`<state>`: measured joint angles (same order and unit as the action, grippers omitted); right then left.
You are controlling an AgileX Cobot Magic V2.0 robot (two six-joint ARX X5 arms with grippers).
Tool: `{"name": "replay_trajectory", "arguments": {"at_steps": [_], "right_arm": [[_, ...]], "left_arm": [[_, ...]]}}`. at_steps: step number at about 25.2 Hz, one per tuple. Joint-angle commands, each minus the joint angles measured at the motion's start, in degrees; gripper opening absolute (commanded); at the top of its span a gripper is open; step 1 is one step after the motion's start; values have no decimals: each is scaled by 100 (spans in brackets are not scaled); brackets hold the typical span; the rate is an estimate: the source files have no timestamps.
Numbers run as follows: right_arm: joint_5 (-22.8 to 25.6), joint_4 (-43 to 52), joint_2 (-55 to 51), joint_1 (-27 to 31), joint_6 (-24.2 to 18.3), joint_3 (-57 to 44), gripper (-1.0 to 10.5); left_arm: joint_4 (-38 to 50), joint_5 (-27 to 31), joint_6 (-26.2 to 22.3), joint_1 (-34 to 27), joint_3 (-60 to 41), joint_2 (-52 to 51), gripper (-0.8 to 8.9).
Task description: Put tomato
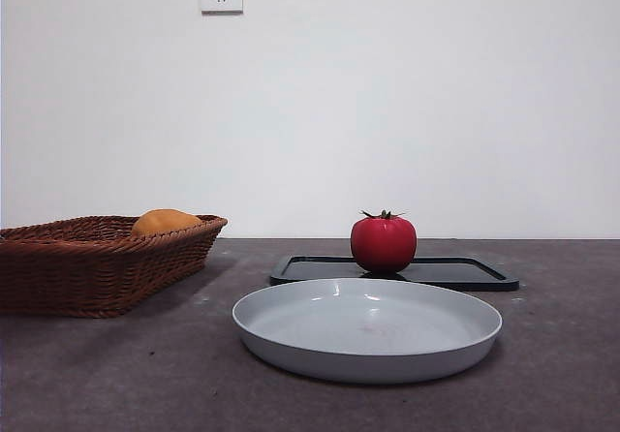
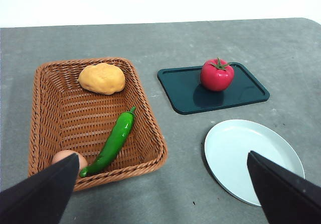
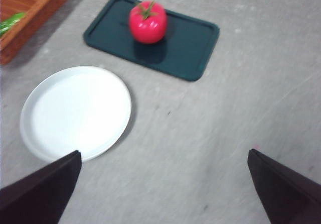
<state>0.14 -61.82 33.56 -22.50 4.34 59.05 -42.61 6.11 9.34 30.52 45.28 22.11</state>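
Front view gives me the tomato (image 1: 384,244) standing upright on a dark tray (image 1: 465,275), with its green stem on top, and no arm is in this picture. Just before the tray lies a pale grey plate (image 1: 291,330), and it holds nothing. On the left side of the table (image 1: 562,354) I see a brown woven basket (image 1: 87,277) with a rounded orange-yellow fruit (image 1: 165,222) in it. From the left wrist camera I see that the basket also holds a green pepper (image 2: 113,142) and a small pale brown round thing (image 2: 67,157) at the near corner. My left end effector (image 2: 165,194) hangs above the table between the basket and the plate, its jaws spread wide apart, holding nothing. My right end effector (image 3: 165,189) is likewise spread wide and holds nothing; it hangs over bare table beside the plate, well apart from the tomato.
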Motion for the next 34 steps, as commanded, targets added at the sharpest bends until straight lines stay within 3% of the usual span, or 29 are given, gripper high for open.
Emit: {"name": "replay_trajectory", "arguments": {"at_steps": [1,6,13,15,19,20,34], "right_arm": [[-50,87,-678,-39,192,-240,673],[-15,181,-1414,-39,210,-271,673],[-17,181,-1504,-39,210,-271,673],[-17,177,-1504,-39,210,-271,629],[-17,92,-1504,-42,210,-271,74],[-20,92,-1504,-42,210,-271,-8],[-13,289,-1504,-39,210,-271,14]], "left_arm": [[63,13,-72,24,74,26,783],[66,13,-72,24,74,26,783],[61,13,-72,24,74,26,763],[63,13,-72,24,74,26,633],[9,13,-74,24,74,26,30],[15,13,-74,24,74,26,14],[46,13,-72,24,74,26,19]]}}
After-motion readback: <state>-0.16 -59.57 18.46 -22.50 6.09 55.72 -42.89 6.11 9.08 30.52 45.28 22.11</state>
